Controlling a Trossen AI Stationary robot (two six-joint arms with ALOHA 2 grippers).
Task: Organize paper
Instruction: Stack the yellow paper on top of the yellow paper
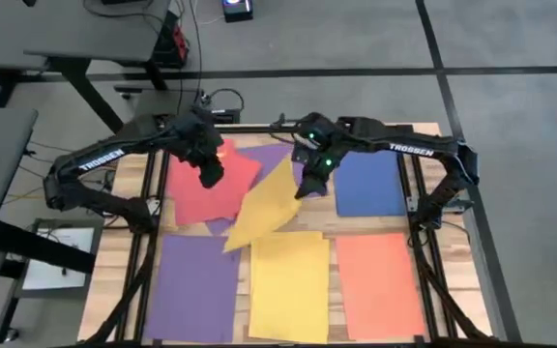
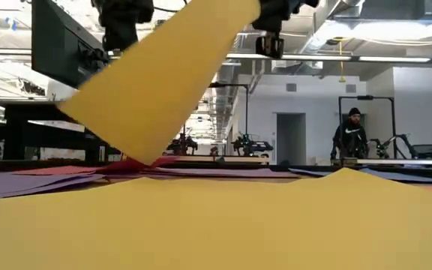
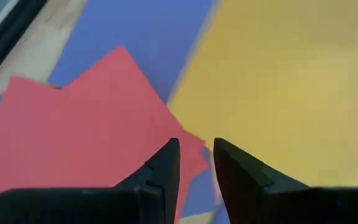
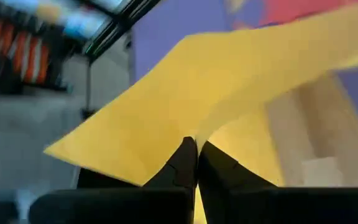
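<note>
- Sorted so far, by the look of it: along the lower edge of the high view lie 3 squared-up piles, a purple pile at lower left, a yellow pile at lower centre and an orange pile at lower right. A blue pile sits alone at centre right.
- In hand: the right tool, near the centre of the high view, is pressed together on the corner of a loose yellow sheet. The sheet hangs slanted, and in the low view its far end appears to touch the papers below.
- The left tool, upper left of centre, hovers over a tilted red sheet. In the left wrist view its fingers stand slightly spread and hold nothing.
- Left to do, as I judge it: place the lifted yellow sheet on the yellow pile, then clear the untidy heap at centre left, where the red sheet overlaps a purple sheet.
- The wooden bench shows bare between the piles.
</note>
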